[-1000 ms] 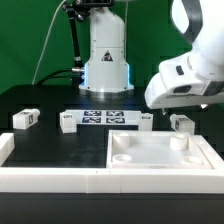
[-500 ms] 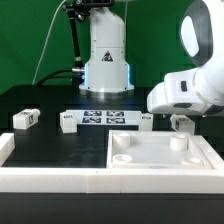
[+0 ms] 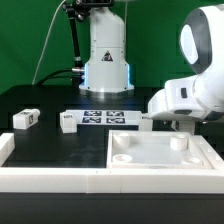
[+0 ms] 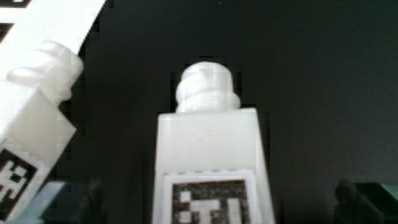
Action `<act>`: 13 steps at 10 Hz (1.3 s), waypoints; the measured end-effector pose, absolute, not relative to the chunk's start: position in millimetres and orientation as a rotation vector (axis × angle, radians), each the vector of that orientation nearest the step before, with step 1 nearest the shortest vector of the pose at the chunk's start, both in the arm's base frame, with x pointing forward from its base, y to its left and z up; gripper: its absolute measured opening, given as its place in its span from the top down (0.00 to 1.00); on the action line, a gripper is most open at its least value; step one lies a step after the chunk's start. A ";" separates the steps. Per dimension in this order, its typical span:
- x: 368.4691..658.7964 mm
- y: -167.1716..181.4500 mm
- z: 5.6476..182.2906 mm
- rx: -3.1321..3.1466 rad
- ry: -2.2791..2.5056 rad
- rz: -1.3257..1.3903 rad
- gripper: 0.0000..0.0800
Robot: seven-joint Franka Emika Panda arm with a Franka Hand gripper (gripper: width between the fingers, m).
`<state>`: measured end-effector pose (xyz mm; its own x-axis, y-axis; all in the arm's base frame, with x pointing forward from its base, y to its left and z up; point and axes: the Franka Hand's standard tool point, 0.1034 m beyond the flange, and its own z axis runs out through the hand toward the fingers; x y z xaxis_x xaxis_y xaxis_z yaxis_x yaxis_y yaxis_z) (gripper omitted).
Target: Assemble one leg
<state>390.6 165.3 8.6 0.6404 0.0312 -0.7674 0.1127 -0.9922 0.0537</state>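
In the wrist view a white leg (image 4: 210,140) lies on the black table, with its rounded peg pointing away and its tag toward the camera. My gripper (image 4: 210,205) is open, and the dark fingertips (image 4: 365,196) stand on either side of the leg's tagged end without touching it. A second leg (image 4: 39,100) lies close beside it. In the exterior view my gripper (image 3: 182,123) is low at the table, behind the far right corner of the big white tray-like piece (image 3: 205,155). It hides the leg under it. Three more legs (image 3: 26,118) (image 3: 68,123) (image 3: 146,122) lie in a row.
The marker board (image 3: 105,117) lies between the legs in front of the robot base (image 3: 106,60). A white L-shaped bar (image 3: 50,178) runs along the front left. The tray-like piece has round sockets in its corners.
The arm has come down, bringing the open gripper over the right-hand leg. Nothing else has moved.
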 end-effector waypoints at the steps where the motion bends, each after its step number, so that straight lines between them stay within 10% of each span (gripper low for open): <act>1: 390.6 165.1 8.6 2.757 0.121 -1.287 0.30; 2: 390.6 165.1 8.6 2.757 0.121 -1.287 0.30; 4: 390.6 165.2 8.6 2.757 0.121 -1.288 0.64; 10: 390.8 164.5 10.6 2.755 0.132 -1.296 0.64; 13: 404.7 155.3 69.5 2.762 0.180 -1.305 0.64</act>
<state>404.7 155.3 69.5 0.6297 0.0710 -0.7736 0.1407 -0.9898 0.0236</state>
